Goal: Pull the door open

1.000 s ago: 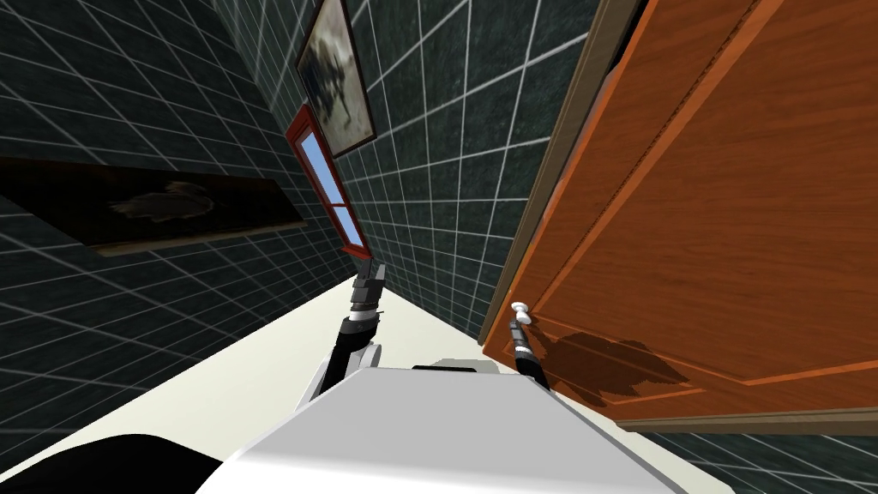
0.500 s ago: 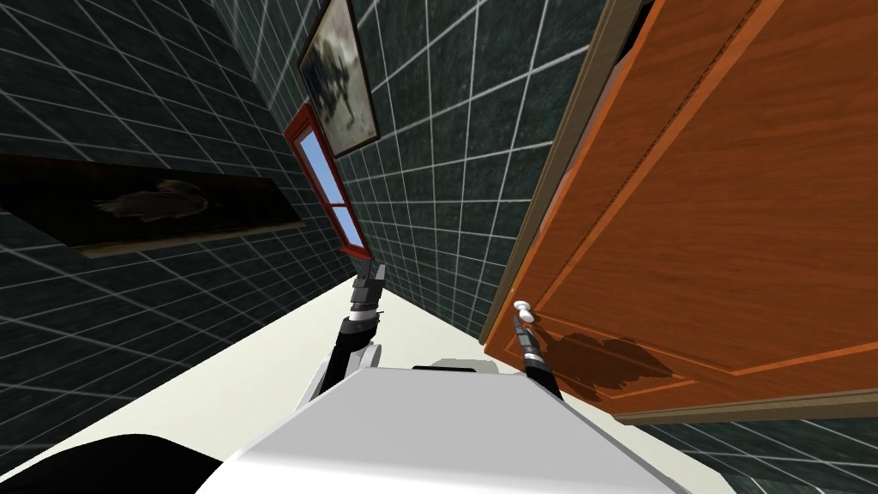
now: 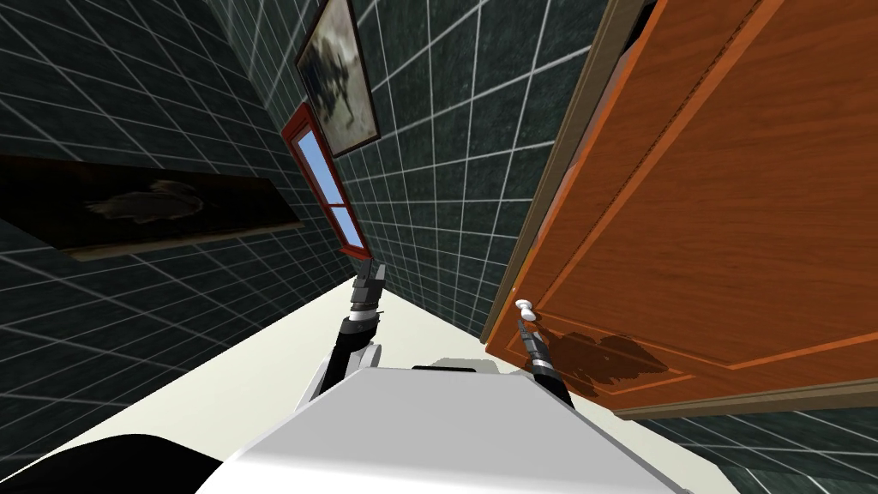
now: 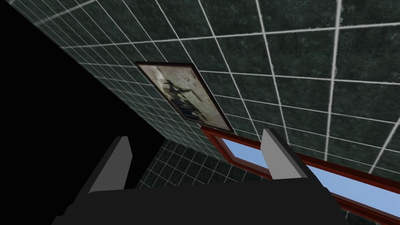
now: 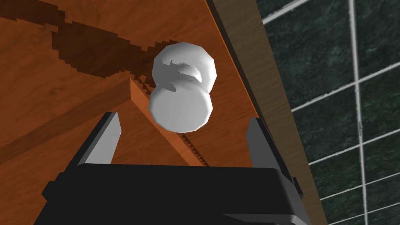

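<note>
Our right claw [image 5: 183, 119] stands open, its fingers spread just short of the white door knob [image 5: 183, 95] without touching it. The knob sits on the orange-brown wooden door [image 5: 50, 113], near the edge by the frame [image 5: 254, 74]. Our left claw [image 4: 197, 142] is open too, well apart from the door.

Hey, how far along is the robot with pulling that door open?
Done: the right claw is lined up on the white knob, which sits just ahead of its open fingers. In hand: the grasp; neither finger presses the knob yet. Left: closing, then pulling the orange wooden door. The left claw hangs open, idle.
</note>
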{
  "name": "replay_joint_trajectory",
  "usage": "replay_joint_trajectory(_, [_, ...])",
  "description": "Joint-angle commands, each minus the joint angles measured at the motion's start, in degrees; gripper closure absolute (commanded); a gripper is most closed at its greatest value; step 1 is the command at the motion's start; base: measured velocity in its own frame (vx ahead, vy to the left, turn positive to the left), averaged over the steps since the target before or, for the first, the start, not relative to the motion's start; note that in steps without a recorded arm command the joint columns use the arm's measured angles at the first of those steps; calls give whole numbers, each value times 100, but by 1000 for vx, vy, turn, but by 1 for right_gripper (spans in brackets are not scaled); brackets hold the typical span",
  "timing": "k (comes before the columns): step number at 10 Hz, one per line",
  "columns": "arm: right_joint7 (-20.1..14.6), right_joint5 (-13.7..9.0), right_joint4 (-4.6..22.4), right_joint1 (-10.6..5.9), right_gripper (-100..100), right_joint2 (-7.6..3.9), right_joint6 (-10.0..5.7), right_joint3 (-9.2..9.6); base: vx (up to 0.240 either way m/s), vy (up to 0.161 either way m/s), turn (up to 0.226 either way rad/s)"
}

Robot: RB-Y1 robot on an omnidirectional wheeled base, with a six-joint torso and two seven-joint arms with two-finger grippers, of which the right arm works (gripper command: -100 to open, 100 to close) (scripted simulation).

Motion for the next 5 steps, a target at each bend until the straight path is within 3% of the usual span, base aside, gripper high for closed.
replay_joint_trajectory(1, [164,-1,-74,78,-100,-48,-11,4,2,37,-15])
replay_joint_trajectory(3, [534,17,-32,199,-100,-211,-151,52,-5,47,-29])
replay_joint_trajectory(4, [630,17,-32,199,-100,-211,-151,52,-8,44,-19])
replay_joint_trajectory(5, [824,26,-11,258,-100,-291,-219,75,-5,45,-25])
